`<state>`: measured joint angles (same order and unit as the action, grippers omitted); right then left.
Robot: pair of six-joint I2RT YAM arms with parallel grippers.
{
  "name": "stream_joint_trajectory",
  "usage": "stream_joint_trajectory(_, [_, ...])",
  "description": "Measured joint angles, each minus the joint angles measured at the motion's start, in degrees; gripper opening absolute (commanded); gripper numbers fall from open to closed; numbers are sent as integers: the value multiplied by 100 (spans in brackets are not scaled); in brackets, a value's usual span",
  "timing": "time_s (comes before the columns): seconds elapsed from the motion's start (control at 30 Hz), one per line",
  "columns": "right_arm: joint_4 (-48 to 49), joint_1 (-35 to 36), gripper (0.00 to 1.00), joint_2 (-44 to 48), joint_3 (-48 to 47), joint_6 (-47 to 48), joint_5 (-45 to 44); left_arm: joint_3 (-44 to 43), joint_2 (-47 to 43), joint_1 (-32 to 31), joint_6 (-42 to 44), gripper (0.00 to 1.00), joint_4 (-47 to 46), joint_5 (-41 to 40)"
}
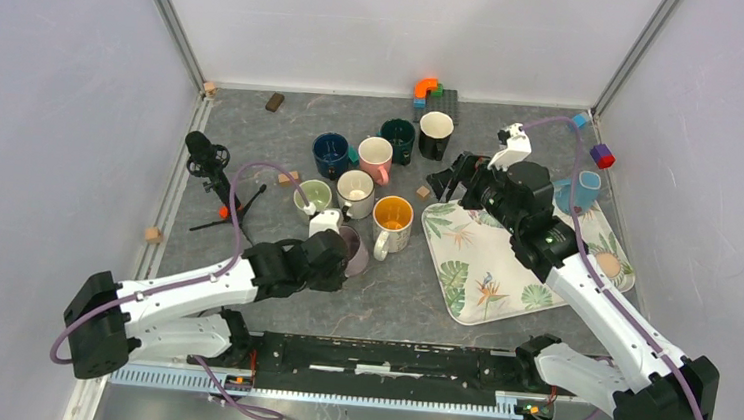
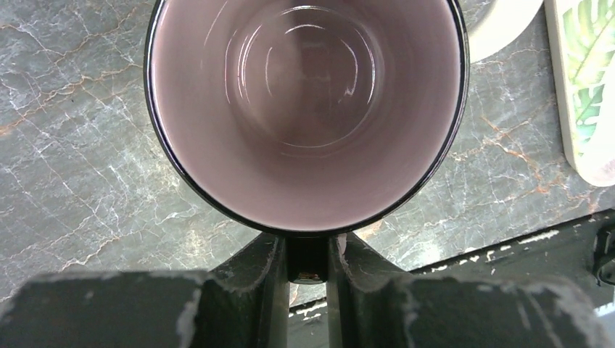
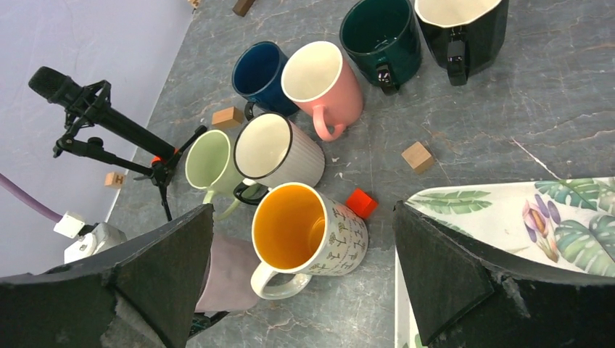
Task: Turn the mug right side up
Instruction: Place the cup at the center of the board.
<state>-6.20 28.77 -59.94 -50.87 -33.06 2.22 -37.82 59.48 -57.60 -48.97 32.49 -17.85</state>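
Observation:
The mug [image 1: 354, 252] is mauve outside and inside, and stands on the grey table just below the cluster of other mugs. Its mouth faces up in the top view. In the left wrist view the mug's mauve inside [image 2: 304, 109] fills the upper middle of the frame. My left gripper [image 2: 307, 250] is shut on the mug's dark handle [image 2: 307, 267], one finger on each side. From above, the left gripper [image 1: 337, 259] sits at the mug's near-left side. My right gripper [image 1: 450, 182] hangs open above the table near the tray's far-left corner, holding nothing. The mug [image 3: 228, 275] peeks out beside its left finger.
Several upright mugs stand close behind, the nearest a white one with an orange inside [image 1: 393, 217] [image 3: 308, 228]. A leaf-patterned tray [image 1: 484, 269] lies to the right, with a blue cup [image 1: 580, 191] at its far edge. A microphone on a tripod [image 1: 209, 162] stands left. Small wooden and red blocks [image 3: 360, 203] are scattered about.

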Motion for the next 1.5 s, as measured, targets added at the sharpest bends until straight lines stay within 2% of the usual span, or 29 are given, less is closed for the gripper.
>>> stream_joint_trajectory(0.53, [-249,0,98,0,15,107,-103,0,848,-39,258,4,-310,-317])
stream_joint_trajectory(0.77, [-273,0,98,-2,17,144,-149,-11,988,-57,417,30,-393,-367])
stream_joint_trajectory(1.17, [-678,0,98,-15,15,188,-402,-289,966,-66,575,49,-409,-407])
stream_joint_trajectory(1.4, [-1196,0,98,-15,-15,164,-870,-601,621,-66,710,68,-83,-389])
stream_joint_trajectory(1.5, [-1554,0,98,-15,-116,98,-1235,-896,326,-66,863,82,129,-323])
